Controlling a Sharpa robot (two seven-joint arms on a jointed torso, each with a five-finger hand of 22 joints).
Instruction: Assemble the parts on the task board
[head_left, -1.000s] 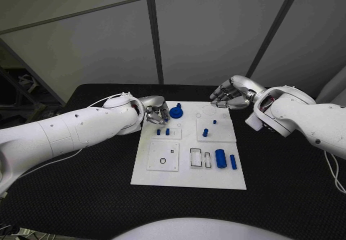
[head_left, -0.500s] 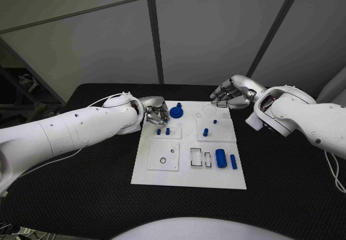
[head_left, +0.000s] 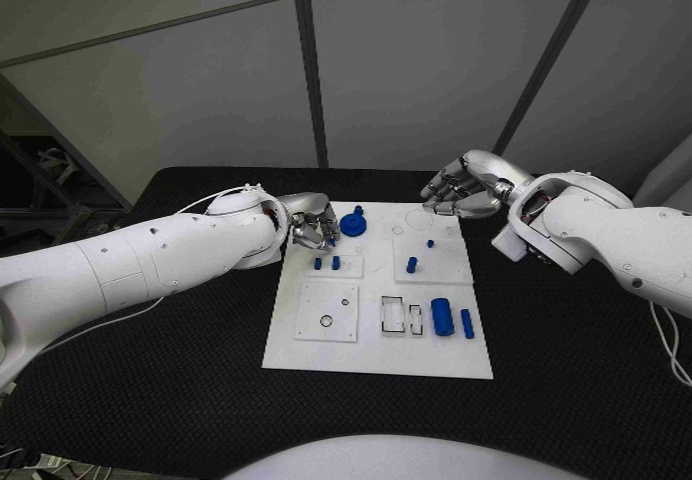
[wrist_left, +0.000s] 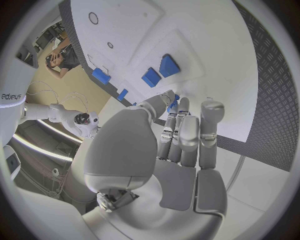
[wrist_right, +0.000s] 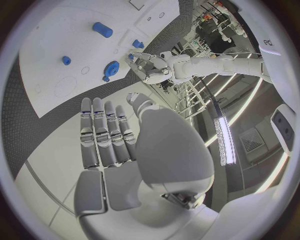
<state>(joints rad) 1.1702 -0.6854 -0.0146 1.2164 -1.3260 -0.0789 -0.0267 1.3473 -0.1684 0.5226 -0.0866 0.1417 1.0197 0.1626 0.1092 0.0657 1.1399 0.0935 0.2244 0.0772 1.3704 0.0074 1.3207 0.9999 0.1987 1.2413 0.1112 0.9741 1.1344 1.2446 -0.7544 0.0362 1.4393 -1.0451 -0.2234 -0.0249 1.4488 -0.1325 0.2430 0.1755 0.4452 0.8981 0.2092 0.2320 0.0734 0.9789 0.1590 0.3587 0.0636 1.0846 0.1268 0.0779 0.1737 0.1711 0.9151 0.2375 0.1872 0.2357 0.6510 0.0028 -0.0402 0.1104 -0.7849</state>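
Robot hands flank far end of board

Board, a white plate, lies in the middle of the black tabletop, with small blue parts spread across it. The left robot hand sits at the board's far left corner, just beside a round blue gear-like part; the left wrist view shows its fingers curled towards the thumb over the white surface, with a small blue part between thumb and fingertips. The right robot hand hovers over the tabletop by the board's far right corner, near but apart from the board; in the right wrist view its fingers lie extended side by side and hold nothing. Two short blue pegs stand close together on the small oblong tile in the board's left half. Another peg stands on the tile in the right half. Near the board's right edge, a thick blue cylinder and a thinner pin lie side by side, next to a row of rectangular slots.
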